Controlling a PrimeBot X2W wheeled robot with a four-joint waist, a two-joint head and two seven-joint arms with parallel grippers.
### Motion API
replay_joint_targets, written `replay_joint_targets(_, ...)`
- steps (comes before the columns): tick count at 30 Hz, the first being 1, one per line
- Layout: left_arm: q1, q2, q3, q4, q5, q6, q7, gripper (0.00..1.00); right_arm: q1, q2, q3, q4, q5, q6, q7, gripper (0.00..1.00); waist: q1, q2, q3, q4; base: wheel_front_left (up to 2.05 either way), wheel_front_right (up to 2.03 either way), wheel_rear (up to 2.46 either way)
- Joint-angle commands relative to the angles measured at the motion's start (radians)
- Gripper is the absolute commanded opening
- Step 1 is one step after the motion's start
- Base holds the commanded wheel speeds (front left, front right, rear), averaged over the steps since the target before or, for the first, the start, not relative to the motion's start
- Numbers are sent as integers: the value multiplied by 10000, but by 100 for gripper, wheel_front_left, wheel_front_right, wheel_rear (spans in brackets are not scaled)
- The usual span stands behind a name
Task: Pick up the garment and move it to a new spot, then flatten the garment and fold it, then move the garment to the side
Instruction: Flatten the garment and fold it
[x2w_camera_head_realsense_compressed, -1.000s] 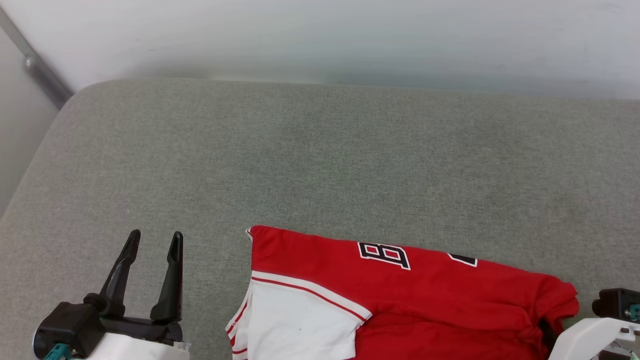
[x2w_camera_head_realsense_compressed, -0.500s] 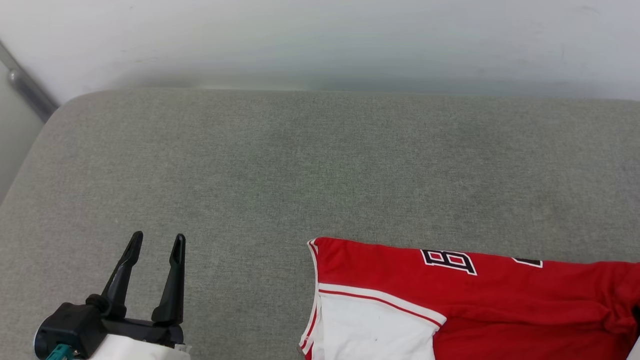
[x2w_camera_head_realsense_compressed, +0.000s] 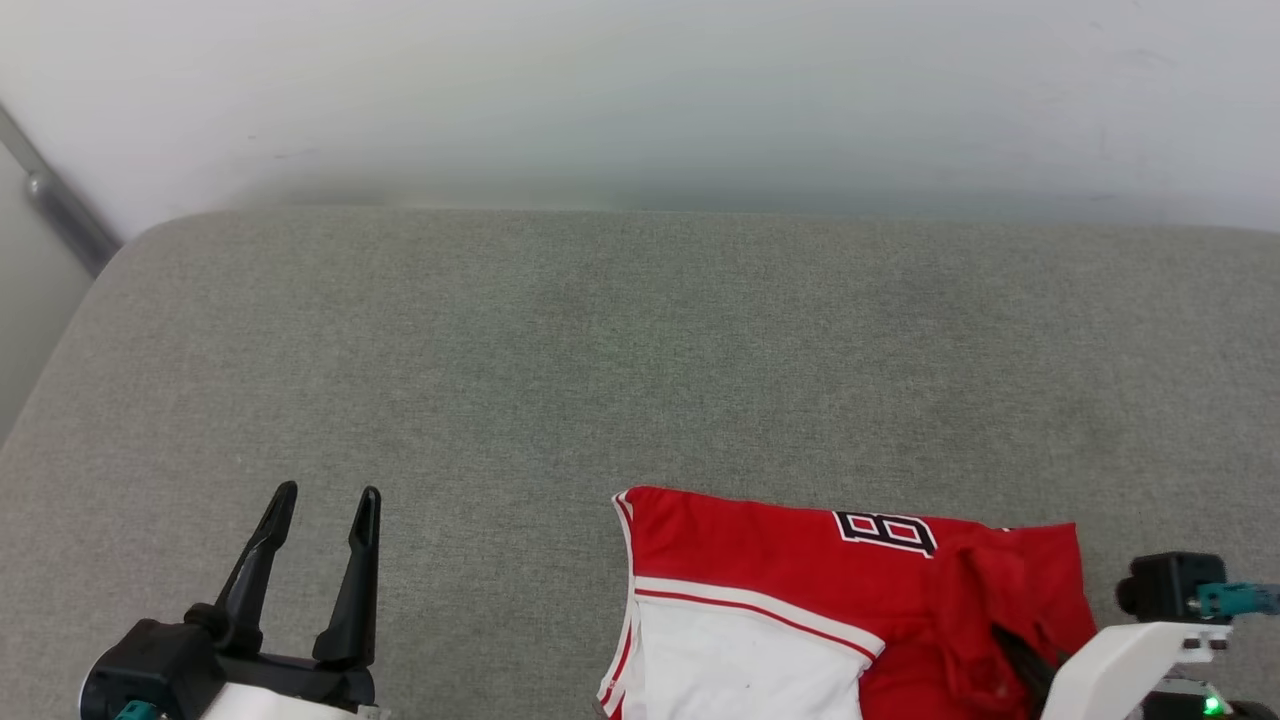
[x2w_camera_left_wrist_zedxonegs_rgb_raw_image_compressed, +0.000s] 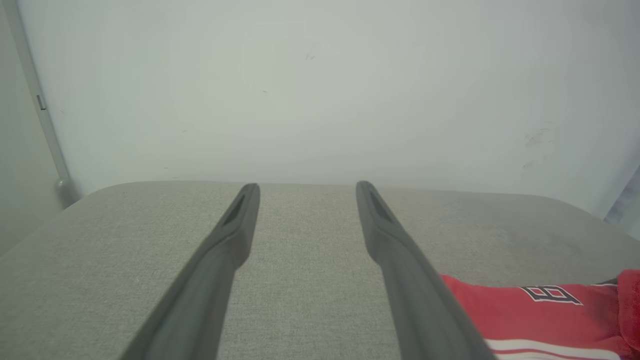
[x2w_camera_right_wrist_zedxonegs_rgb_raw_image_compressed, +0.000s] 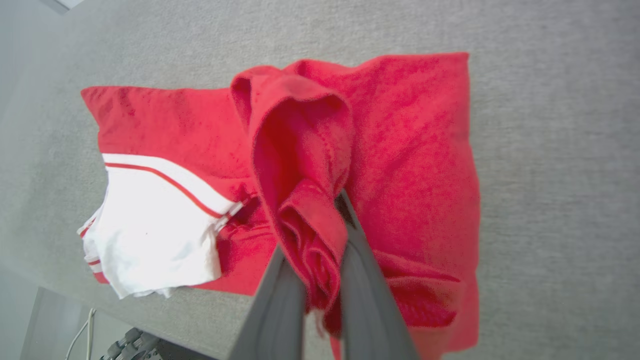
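Note:
The garment (x2w_camera_head_realsense_compressed: 780, 560) is a red shirt with a white sleeve (x2w_camera_head_realsense_compressed: 740, 670) and black lettering, lying at the near right of the grey padded surface (x2w_camera_head_realsense_compressed: 600, 350). My right gripper (x2w_camera_head_realsense_compressed: 1020, 655) is shut on a bunched red fold at its right end. In the right wrist view that fold rises between the fingers of the right gripper (x2w_camera_right_wrist_zedxonegs_rgb_raw_image_compressed: 320, 220), above the rest of the garment (x2w_camera_right_wrist_zedxonegs_rgb_raw_image_compressed: 410, 150). My left gripper (x2w_camera_head_realsense_compressed: 327, 495) stands open and empty at the near left, apart from the shirt. In the left wrist view the left gripper (x2w_camera_left_wrist_zedxonegs_rgb_raw_image_compressed: 307, 187) is spread wide, with the garment (x2w_camera_left_wrist_zedxonegs_rgb_raw_image_compressed: 525, 305) at the lower right.
A pale wall (x2w_camera_head_realsense_compressed: 640, 90) runs behind the surface, and a metal rail (x2w_camera_head_realsense_compressed: 60, 210) stands at the far left corner. The surface's near edge (x2w_camera_right_wrist_zedxonegs_rgb_raw_image_compressed: 60, 280) lies close to the sleeve, with cables below it. Bare grey padding stretches beyond and to the left of the shirt.
The garment slid to the right across the surface. Its right end then came back leftward, bunched in the right gripper. The head view shifted slightly. The left gripper stayed open and still.

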Motion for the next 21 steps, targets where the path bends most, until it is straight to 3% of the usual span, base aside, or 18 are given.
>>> replay_joint_targets(1,104,22,-11,-5,2,-12,-22,100,138,132,233,-134,121,-4,161,0,-1,0,-12,41,0,0,0)
replay_joint_targets(7,55,-59,-46,18,-11,-12,-22,100,-43,385,1464,-473,999,-4,476,0,-1,0,-52,224,0,0,0)
replay_joint_targets(13,38,-85,-156,85,27,-12,-22,100,-468,387,2620,203,2787,-4,-275,0,-1,0,-142,445,0,0,0)
replay_joint_targets(21,81,-141,-109,-39,-220,-13,-22,100,-1483,389,3370,1732,3782,-2,-1499,0,-1,0,-79,725,0,0,0)
